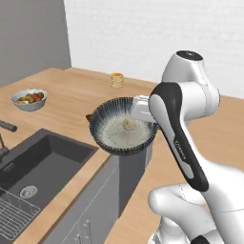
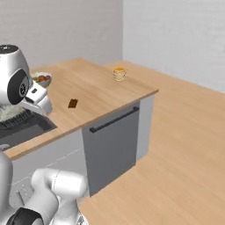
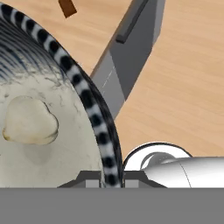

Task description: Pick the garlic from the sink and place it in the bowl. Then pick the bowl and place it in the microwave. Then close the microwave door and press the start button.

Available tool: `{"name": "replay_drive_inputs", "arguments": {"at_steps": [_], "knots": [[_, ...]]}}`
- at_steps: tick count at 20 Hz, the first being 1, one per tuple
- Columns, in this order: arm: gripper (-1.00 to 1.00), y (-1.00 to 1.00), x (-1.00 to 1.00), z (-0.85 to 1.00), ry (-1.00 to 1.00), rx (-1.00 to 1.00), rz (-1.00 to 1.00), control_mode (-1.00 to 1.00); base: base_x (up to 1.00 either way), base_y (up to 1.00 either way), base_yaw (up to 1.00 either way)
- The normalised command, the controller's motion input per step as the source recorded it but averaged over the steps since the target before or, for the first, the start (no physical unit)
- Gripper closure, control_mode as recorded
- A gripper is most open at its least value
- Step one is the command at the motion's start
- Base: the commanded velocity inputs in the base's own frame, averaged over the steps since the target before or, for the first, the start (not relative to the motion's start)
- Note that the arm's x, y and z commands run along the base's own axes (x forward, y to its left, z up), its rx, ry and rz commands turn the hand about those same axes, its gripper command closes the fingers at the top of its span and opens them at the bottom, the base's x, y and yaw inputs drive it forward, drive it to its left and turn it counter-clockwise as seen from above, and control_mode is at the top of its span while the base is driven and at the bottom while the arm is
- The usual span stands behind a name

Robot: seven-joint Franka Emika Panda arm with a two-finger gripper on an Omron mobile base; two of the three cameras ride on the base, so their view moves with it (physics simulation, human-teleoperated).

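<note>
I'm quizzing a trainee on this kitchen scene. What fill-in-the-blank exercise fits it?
1. The garlic lies inside the ____.
2. The gripper is shut on the bowl's ____.
3. The bowl is held up above the counter's ____.
4. The sink holds a round silver ____.

Missing words: bowl; rim; edge; drain

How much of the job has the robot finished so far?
The garlic already lies inside the bowl, so that part looks done. In hand: the claw pinches the bowl's rim, and the left base view shows the bowl lifted past the counter edge. Left to do: put the bowl in the microwave, close its door and press start.
</note>
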Motion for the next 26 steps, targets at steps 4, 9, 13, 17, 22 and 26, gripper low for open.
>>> {"name": "replay_drive_inputs", "arguments": {"at_steps": [4, 9, 13, 17, 22, 26], "knots": [[1.0, 0.0, 0.0, 0.0, 0.0, 0.0, 0.0, 1.0, -0.01, -0.26, -0.7], [1.0, 0.0, 0.0, 0.0, 0.0, 0.0, 0.0, 1.0, -0.01, -0.34, -0.7], [1.0, 0.0, 0.0, 0.0, 0.0, 0.0, 0.0, 1.0, 0.16, -0.35, -0.75], [1.0, 0.0, 0.0, 0.0, 0.0, 0.0, 0.0, 1.0, 0.53, -0.13, -0.67], [1.0, 0.0, 0.0, 0.0, 0.0, 0.0, 0.0, 1.0, 0.98, 0.12, -0.52], [1.0, 0.0, 0.0, 0.0, 0.0, 0.0, 0.0, 1.0, 1.0, 0.26, -0.41]]}}
